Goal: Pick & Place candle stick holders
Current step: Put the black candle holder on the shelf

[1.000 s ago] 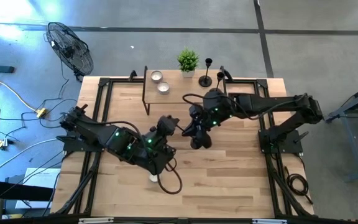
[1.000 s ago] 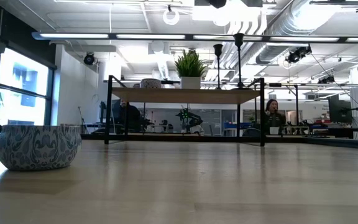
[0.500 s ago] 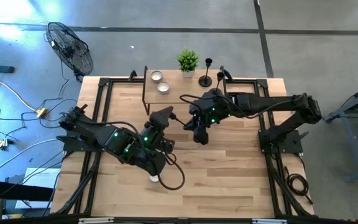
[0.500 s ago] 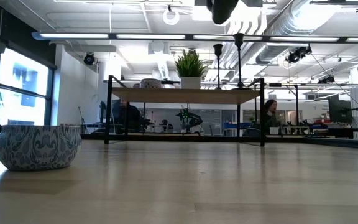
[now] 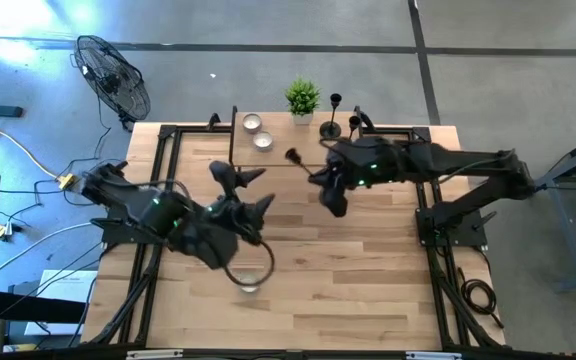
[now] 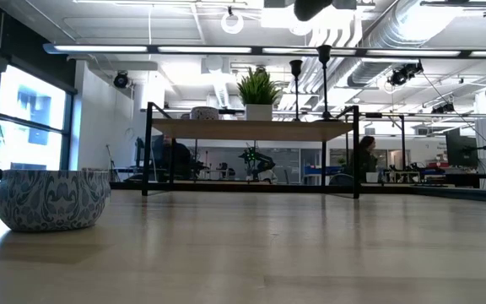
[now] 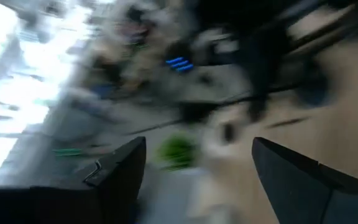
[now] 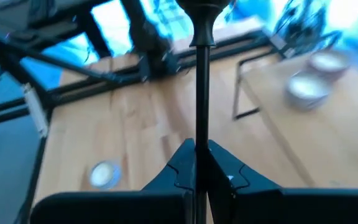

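The right end effector is clamped on the slim stem of a candle stick holder, carrying it tilted in the air over the far middle of the table, just in front of the small raised shelf. This looks like the carry stage of the placing step. Two more holders already stand upright on that shelf beside a potted plant and two small round dishes. The left end effector hangs above the table's middle with its fingers spread wide, holding nothing. A patterned bowl sits on the table nearer the front. The next move, I judge, calls for righting the stem and lowering the base flat onto a free patch of shelf — clear of its neighbours — before letting go.
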`<control>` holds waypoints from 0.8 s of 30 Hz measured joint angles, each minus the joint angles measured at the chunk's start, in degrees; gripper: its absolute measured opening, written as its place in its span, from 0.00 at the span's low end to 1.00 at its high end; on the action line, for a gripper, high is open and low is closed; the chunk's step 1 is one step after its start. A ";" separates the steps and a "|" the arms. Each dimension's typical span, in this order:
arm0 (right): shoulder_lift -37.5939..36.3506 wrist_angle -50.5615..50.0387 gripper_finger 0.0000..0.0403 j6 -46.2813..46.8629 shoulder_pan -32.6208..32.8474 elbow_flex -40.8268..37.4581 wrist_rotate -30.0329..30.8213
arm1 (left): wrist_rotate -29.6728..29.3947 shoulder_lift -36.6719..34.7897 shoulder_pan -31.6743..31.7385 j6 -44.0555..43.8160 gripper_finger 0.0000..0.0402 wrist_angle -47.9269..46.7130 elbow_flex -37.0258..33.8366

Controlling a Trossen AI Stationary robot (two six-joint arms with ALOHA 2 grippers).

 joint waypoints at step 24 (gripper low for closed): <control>-6.91 6.14 0.02 -21.22 6.91 0.07 22.34 | 43.44 -10.40 7.88 -21.91 0.72 -5.02 -0.04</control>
